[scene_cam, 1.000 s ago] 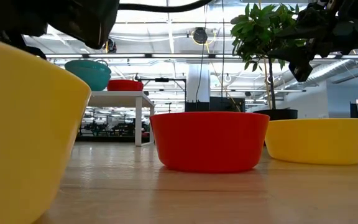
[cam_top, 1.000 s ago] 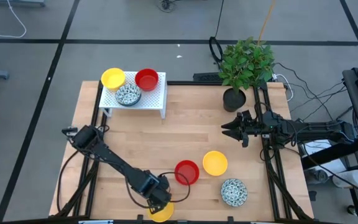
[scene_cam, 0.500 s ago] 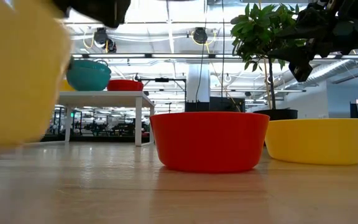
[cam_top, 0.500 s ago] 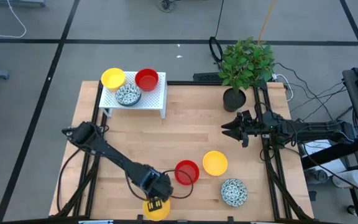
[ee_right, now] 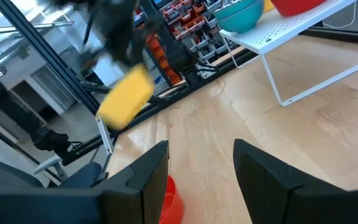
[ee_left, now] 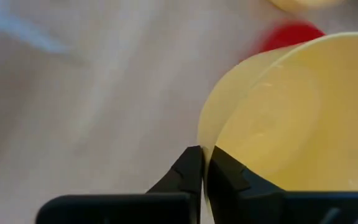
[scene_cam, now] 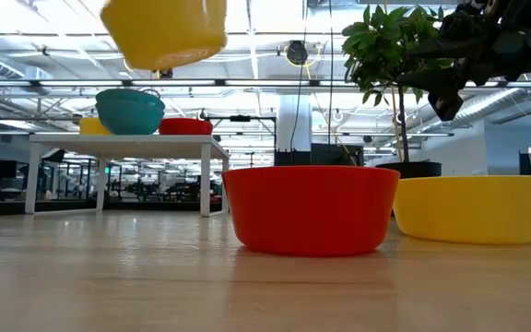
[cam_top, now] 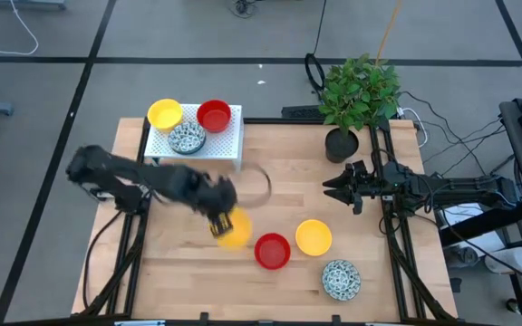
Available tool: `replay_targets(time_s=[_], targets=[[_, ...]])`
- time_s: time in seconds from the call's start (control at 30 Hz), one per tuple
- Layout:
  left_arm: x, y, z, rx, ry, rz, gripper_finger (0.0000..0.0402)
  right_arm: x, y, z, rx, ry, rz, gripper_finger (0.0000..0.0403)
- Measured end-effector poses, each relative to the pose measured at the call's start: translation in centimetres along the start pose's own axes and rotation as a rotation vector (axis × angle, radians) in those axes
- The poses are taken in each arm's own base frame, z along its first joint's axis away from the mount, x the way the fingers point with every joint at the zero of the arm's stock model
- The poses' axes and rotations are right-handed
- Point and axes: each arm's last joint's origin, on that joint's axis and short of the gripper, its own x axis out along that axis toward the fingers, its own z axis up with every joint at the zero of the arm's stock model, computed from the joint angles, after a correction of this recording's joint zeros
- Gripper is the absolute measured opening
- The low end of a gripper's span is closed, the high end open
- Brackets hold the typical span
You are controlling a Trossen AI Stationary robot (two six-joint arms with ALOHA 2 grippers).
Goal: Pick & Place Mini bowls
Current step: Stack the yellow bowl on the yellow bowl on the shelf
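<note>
Yellow plastic is showing between the shut fingers of the left claw [ee_left: 202,180], which is pinching the thin rim of one yellow mini bowl [cam_top: 234,229] and carrying it clear above the bench [cam_top: 279,172], left of the red bowl [cam_top: 272,251] and nearer than the white rack [cam_top: 225,143]. Judging by its thin wall, the bowl is looking light, stiff and rather slick, so a rim pinch like this one is probably the best hold, though the bowl may be swinging or slipping from it. Being round, it is offering no real long axis; its mouth is tilting sideways rather than facing straight up. The right claw [cam_top: 331,188] is waiting near the plant pot [cam_top: 341,143], its fingers standing apart and holding nothing. Another yellow bowl [cam_top: 314,236] and a speckled bowl [cam_top: 341,279] are sitting on the bench.
</note>
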Motion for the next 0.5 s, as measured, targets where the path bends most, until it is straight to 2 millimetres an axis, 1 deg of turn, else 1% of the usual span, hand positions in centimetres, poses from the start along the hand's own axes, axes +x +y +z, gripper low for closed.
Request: replay_targets(time_s=[0.1, 0.27, 0.4, 0.5], targets=[[-2.9, 4.5, 0.5, -0.09, -0.057, 0.079, 0.0006, 0.0, 0.0, 0.0, -0.012, 0.0, -0.001, 0.0167], [-7.0, 11.6, 0.1, -0.25, -0.16, 0.234, 0.0015, 0.0, -0.1, 0.0, -0.018, -0.013, -0.022, 0.0167], [-9.7, 16.0, -0.7, -0.361, -0.266, 0.34, 0.0006, 0.0, -0.3, 0.2, -0.019, -0.054, -0.091, 0.0166], [-11.1, 18.9, -1.5, -0.437, -0.306, 0.472, 0.0012, 0.0, -0.4, 0.3, -0.04, -0.09, -0.156, 0.0166]])
